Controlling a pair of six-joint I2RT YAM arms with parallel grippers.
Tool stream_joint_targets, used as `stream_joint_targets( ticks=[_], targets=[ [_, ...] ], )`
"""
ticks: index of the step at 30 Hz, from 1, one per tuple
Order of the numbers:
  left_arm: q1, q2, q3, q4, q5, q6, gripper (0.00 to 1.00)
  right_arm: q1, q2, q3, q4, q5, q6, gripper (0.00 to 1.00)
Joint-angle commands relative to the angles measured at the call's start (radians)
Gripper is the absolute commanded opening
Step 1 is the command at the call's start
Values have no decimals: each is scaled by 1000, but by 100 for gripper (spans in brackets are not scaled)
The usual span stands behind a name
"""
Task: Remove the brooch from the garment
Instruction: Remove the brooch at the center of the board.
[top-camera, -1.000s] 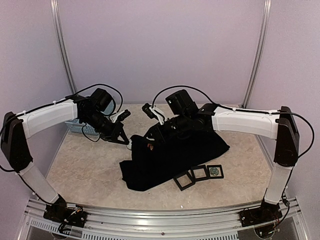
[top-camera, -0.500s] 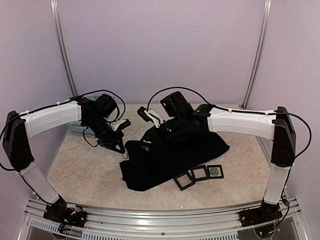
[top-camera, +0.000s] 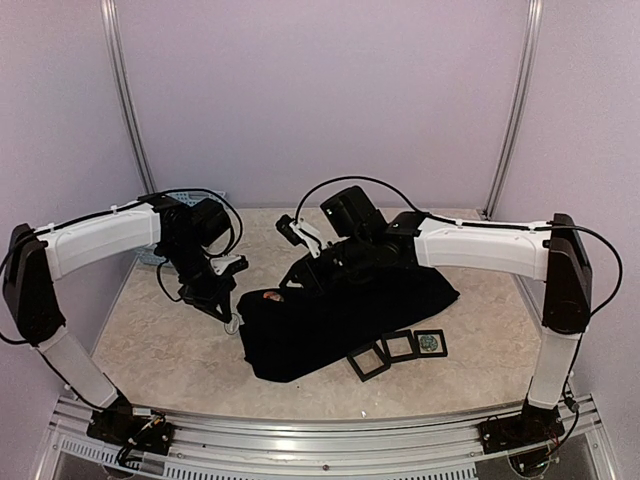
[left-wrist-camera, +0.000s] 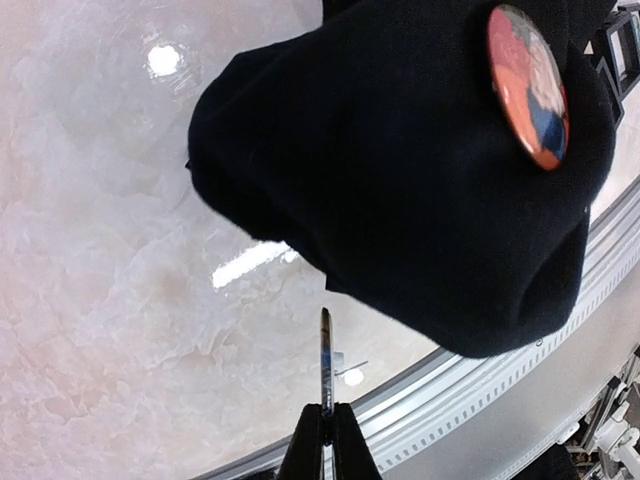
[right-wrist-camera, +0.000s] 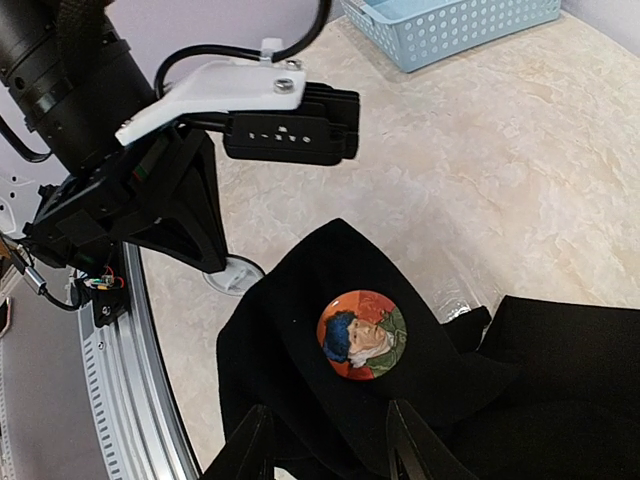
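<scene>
The black garment (top-camera: 350, 310) lies bunched mid-table. A round brooch (right-wrist-camera: 362, 333) with a painted portrait, orange ground and blue hat, sits on a raised fold (right-wrist-camera: 300, 300). It shows as a small red spot (top-camera: 270, 297) from above and at the upper right (left-wrist-camera: 528, 85) in the left wrist view. My right gripper (right-wrist-camera: 330, 445) is shut on the fabric just below the brooch, and the fabric fills the space between its fingers. My left gripper (left-wrist-camera: 326, 410) is shut on a thin round grey disc (left-wrist-camera: 326, 350), seen edge-on, low over the table to the garment's left (top-camera: 222, 310).
A light-blue perforated basket (right-wrist-camera: 450, 25) stands at the back left. Three small black square frames (top-camera: 400, 346) lie in front of the garment. The aluminium rail (top-camera: 300, 440) runs along the near edge.
My left gripper has moved down and to the left, away from the garment, still shut on the thin disc. The fold with the brooch now shows from above.
</scene>
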Motion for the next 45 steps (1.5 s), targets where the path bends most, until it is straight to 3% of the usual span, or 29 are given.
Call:
stream_joint_targets(
  ticks=[1, 6, 11, 16, 23, 29, 35, 45],
  targets=[
    [30, -73, 5, -87, -52, -43, 0, 11, -49, -35, 36, 44, 17, 39],
    [122, -116, 70, -144, -126, -78, 0, -1, -72, -50, 52, 72, 39, 38],
    [198, -149, 162, -23, -57, -102, 0, -54, -131, -98, 129, 34, 103, 38],
    [209, -154, 165, 307, 222, -195, 0, -131, -216, -180, 268, -68, 191, 40],
    [179, -185, 60, 723, 572, -272, 0, -191, -299, -258, 457, -236, 348, 45],
    [172, -206, -50, 1003, 820, -407, 0, -185, -301, -224, 485, -353, 401, 51],
    [153, -196, -53, 1046, 940, -419, 0, -170, -279, -186, 469, -468, 431, 60],
    [127, -167, -31, 967, 965, -368, 0, -138, -210, -89, 437, -494, 424, 59]
  ],
)
